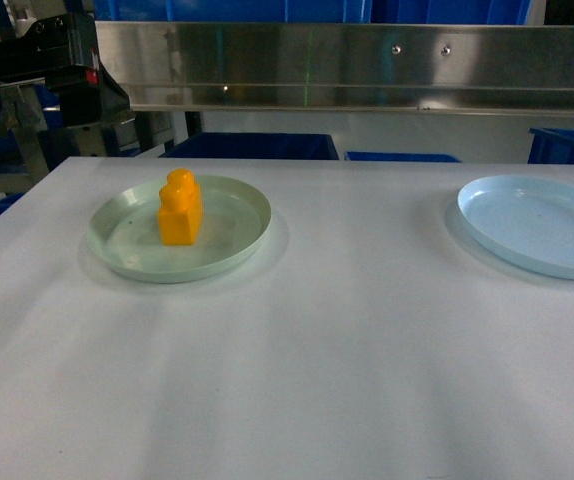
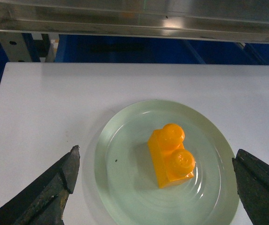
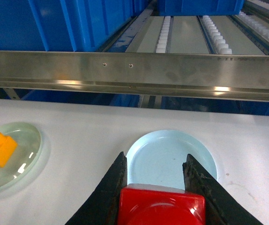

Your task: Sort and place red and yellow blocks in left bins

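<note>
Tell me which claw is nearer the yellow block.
Left. The left claw hangs open up and to the left of the yellow block and its green plate. The right claw is off to the side, holding the red block above the blue plate.

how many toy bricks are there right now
2. The orange-yellow brick stands in the pale green plate; the red brick is clamped in the right gripper, above the light blue plate.
</note>
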Tool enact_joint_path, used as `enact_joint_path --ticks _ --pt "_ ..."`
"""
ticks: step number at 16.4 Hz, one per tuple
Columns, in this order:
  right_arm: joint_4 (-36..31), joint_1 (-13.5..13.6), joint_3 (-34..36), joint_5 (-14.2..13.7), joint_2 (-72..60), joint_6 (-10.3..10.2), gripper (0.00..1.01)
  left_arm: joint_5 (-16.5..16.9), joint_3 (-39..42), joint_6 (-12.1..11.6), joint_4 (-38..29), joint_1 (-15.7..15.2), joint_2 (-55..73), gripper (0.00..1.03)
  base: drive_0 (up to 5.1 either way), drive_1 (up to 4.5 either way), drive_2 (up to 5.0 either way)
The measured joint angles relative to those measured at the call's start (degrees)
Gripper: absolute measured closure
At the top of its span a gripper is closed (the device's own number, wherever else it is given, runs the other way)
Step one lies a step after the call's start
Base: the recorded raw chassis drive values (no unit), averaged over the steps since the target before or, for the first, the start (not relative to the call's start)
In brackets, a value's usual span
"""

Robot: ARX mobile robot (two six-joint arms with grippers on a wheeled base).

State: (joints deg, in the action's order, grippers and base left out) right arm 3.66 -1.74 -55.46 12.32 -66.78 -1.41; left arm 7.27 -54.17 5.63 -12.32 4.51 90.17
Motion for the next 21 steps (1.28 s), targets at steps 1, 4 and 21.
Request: enact_joint_path --ticks 1,4,21 --pt "0.09 0.22 0.0 -0.31 0.0 1.07 0.72 -0.02 0.0 0.0 0.0 0.0 0.0 0.05 0.0 0.0 0.0" --pt "0.35 -0.2 -0.07 -0.28 -0.5 2.12 0.72 0.0 0.0 0.0 0.0 0.0 0.0 0.05 0.0 0.0 0.0" --pt "2.05 -0.52 -0.83 -0.28 -1.38 0.92 0.72 -0.02 -3.72 0.98 3.32 0.44 1.38 0.05 0.0 0.0 0.0"
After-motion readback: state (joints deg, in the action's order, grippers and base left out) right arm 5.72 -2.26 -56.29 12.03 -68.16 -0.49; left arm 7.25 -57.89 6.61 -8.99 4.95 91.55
